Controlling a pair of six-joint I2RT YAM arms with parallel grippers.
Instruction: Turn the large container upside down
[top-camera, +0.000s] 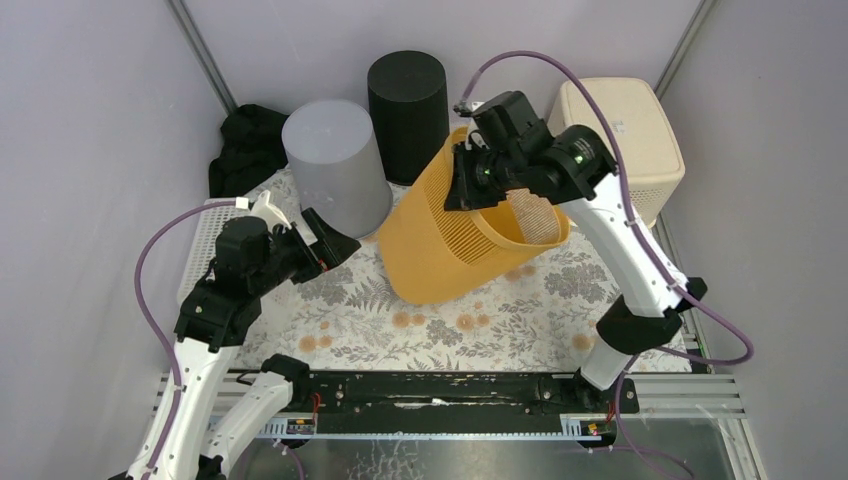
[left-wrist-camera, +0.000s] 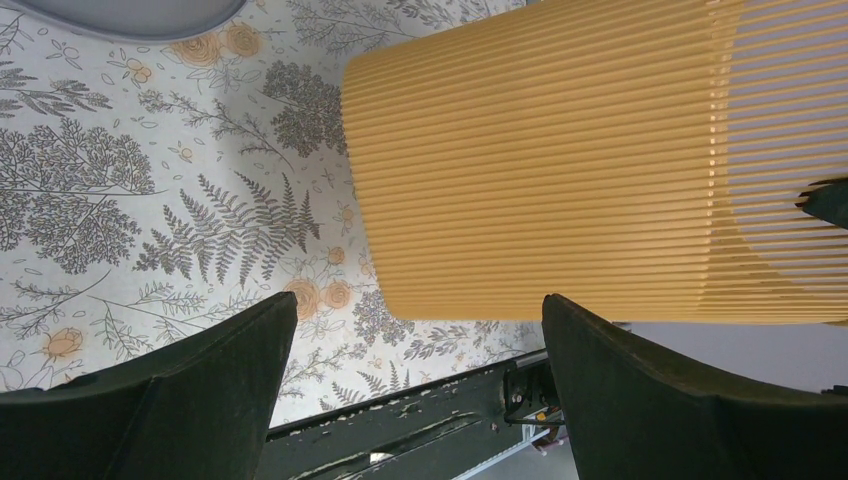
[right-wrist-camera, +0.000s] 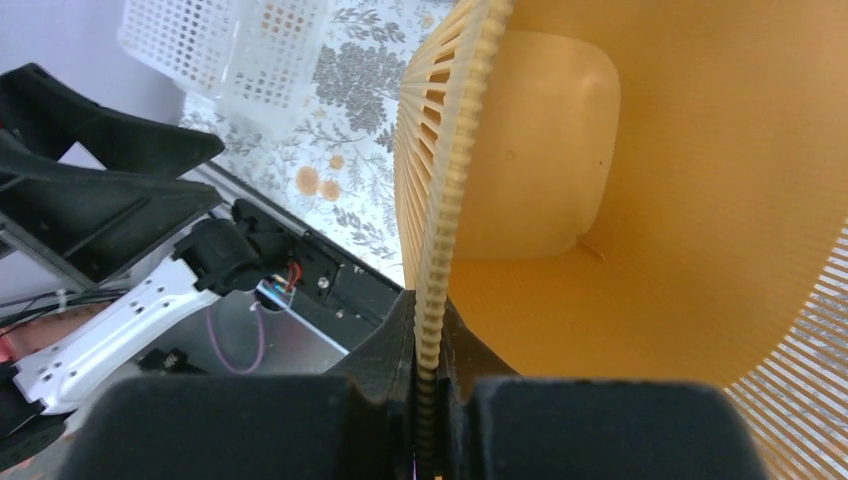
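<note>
Top view: large container (top-camera: 450, 250), orange, tilted on floral mat (top-camera: 350, 320), right gripper (top-camera: 470, 190) clamped on its raised rim | Left wrist: left gripper (left-wrist-camera: 418, 308) spread wide, empty, near the ribbed wall | Right wrist: rim pinched between closed jaws | Step: tipping under way, judged; next: swing mouth downward without slipping.
</note>
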